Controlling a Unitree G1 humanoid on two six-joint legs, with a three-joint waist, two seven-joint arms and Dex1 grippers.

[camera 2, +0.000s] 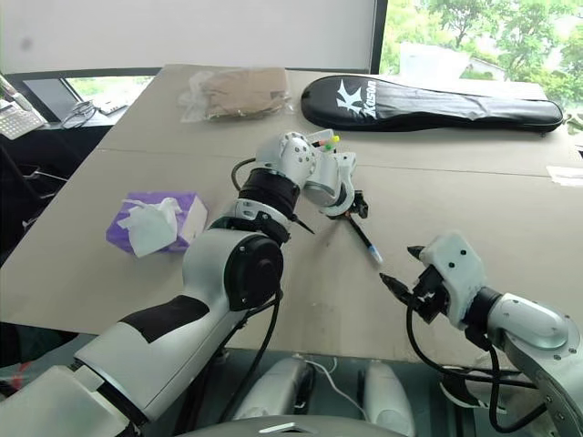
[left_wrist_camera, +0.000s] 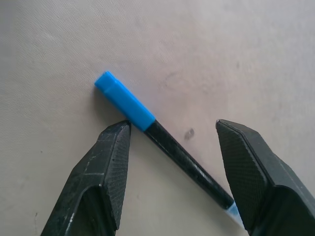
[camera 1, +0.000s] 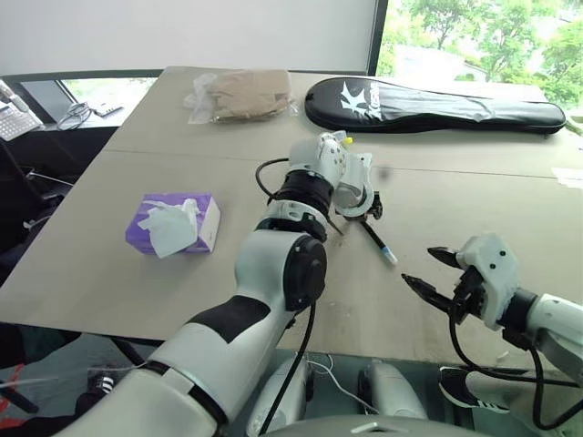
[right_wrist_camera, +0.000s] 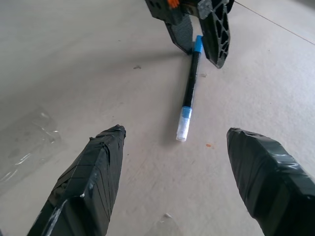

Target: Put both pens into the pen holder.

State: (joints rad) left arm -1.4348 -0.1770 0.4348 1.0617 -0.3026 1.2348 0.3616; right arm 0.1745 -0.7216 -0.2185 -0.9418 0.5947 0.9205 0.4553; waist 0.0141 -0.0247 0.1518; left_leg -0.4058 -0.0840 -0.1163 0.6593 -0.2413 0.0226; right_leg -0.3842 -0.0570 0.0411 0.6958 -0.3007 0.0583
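Beige counter by a bright window, two slabs joined by a seam.

Left tool points steeply down at the counter, its two black ribbed fingers spread apart. Slim black pen with a blue cap and pale clear tip lies flat on the counter between those fingers, crossing the gap on a slant; blue cap pokes out just past one fingertip, pale tip sits by the other. Not pinched, gap visible on both sides of the barrel. From the head camera, the same pen runs from under the left tool toward the right tool, pale tip end nearest the right tool.

Right tool hovers above the counter near the pen's pale tip, clear of it, black taped fingers spread wide with nothing between them.

Yellow and green tips show just behind the left wrist, on the far side from the pen; the stand under them is hidden by the arm. Second pen cannot be made out.

Purple tissue box with white tissue sticking out well to the pen's left. Long black racket bag with white lettering at the far side of the counter beyond the pen. Brown item in clear plastic bag just left of the racket bag.
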